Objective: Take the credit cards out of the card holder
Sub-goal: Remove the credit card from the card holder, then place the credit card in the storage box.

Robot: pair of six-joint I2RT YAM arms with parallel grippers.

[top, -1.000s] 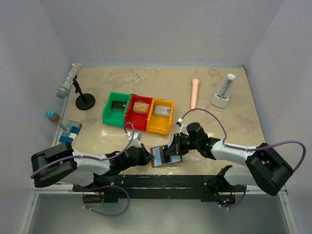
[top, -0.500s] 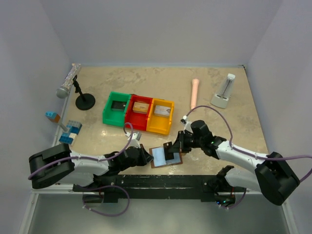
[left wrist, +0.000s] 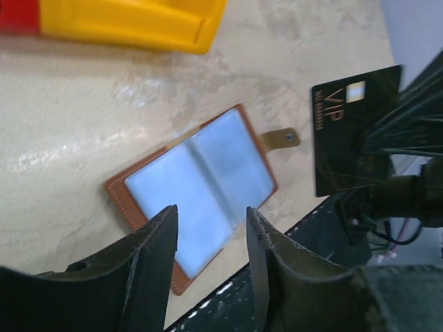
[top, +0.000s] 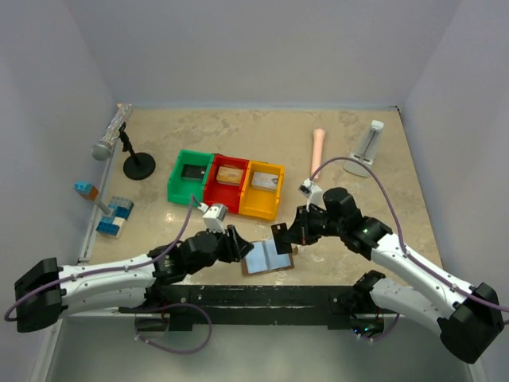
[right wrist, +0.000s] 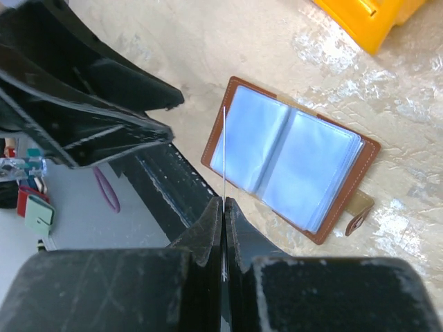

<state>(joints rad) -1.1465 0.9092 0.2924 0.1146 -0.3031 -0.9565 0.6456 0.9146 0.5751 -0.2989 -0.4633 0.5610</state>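
Observation:
The card holder [top: 269, 257] lies open on the table near the front edge, pale blue-grey inside with a brown rim; it also shows in the left wrist view [left wrist: 201, 187] and the right wrist view [right wrist: 291, 159]. My right gripper [top: 290, 233] is shut on a black credit card [left wrist: 353, 138] and holds it on edge just above the holder's right side; in the right wrist view the card [right wrist: 224, 152] shows edge-on. My left gripper [top: 235, 243] is open and empty, raised over the holder's left edge [left wrist: 211, 221].
Green [top: 191, 177], red [top: 229, 177] and yellow [top: 262, 189] bins stand in a row behind the holder, each with a card inside. A microphone on a stand [top: 111, 135], blue blocks [top: 115, 215], a pink stick [top: 317, 151] and a white stand [top: 367, 147] lie farther off.
My right gripper has lifted the black card up and right, off the holder. My left gripper has come off the holder's left edge and risen.

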